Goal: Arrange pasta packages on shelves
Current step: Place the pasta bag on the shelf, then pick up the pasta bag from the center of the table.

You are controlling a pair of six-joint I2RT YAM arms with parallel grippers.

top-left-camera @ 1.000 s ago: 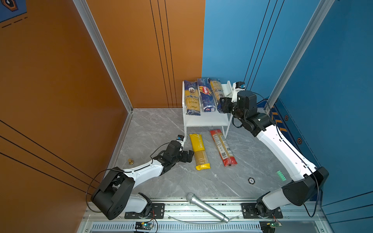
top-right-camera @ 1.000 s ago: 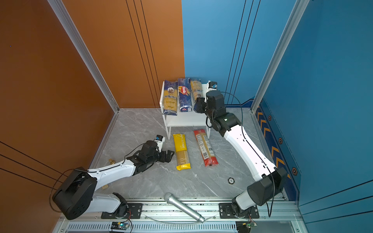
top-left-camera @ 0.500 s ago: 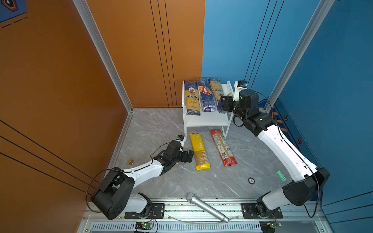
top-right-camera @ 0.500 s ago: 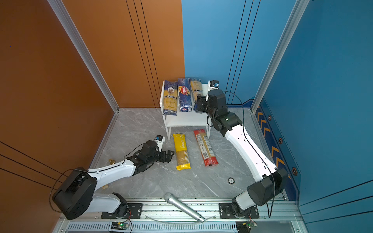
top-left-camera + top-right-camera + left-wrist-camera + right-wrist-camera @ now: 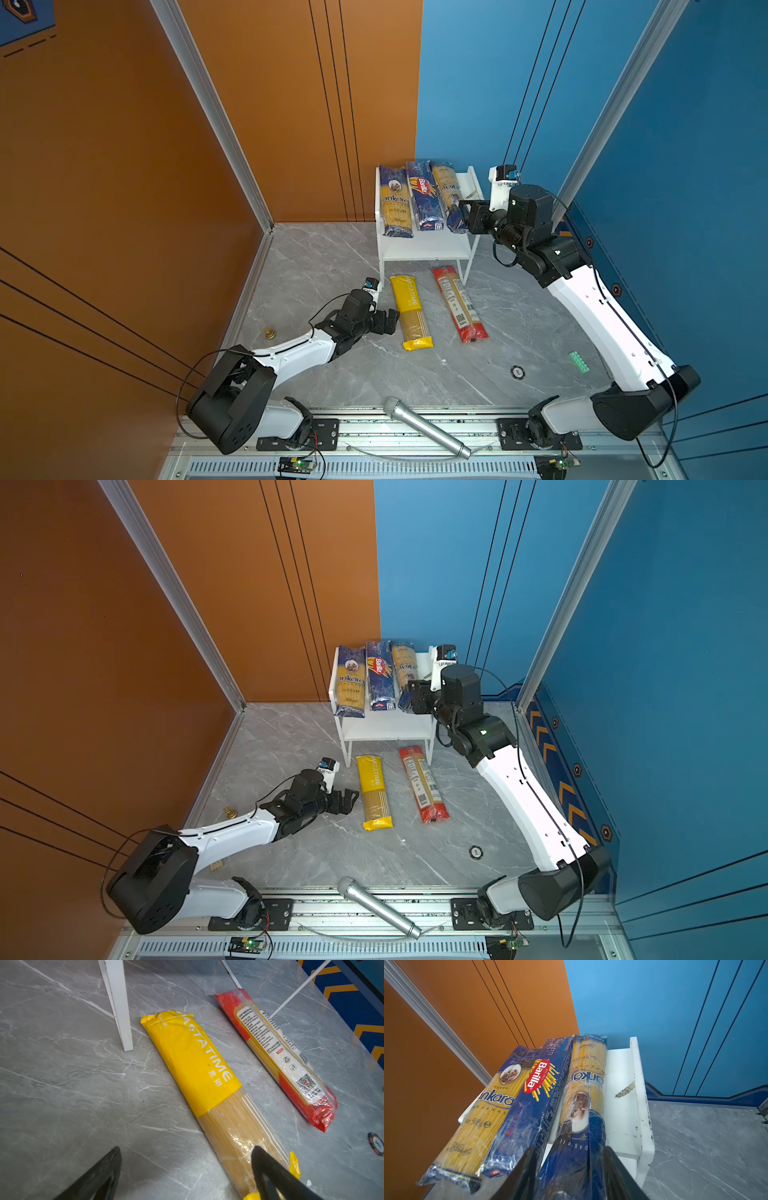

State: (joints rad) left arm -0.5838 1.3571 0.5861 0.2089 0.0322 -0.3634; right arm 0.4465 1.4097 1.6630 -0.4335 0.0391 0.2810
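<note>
Blue-and-yellow ankara bag (image 5: 583, 1093) lay on top board of white rack (image 5: 468, 189), nearest right edge, tight against Barilla bag (image 5: 422, 195); other ankara bag (image 5: 395, 199) at left edge. Near ends overhung front edge, leaving you grasping room. Your right gripper (image 5: 571, 1150) straddled ankara bag's overhanging end; clamped or letting go, could not tell. Yellow bag (image 5: 409, 309) and red-and-clear bag (image 5: 457, 303) lay on bench (image 5: 332, 270) before rack, likely bound for lower board. Your left gripper (image 5: 187, 1148) gaped empty, one jaw over yellow bag's near end, apparently lining up pick.
</note>
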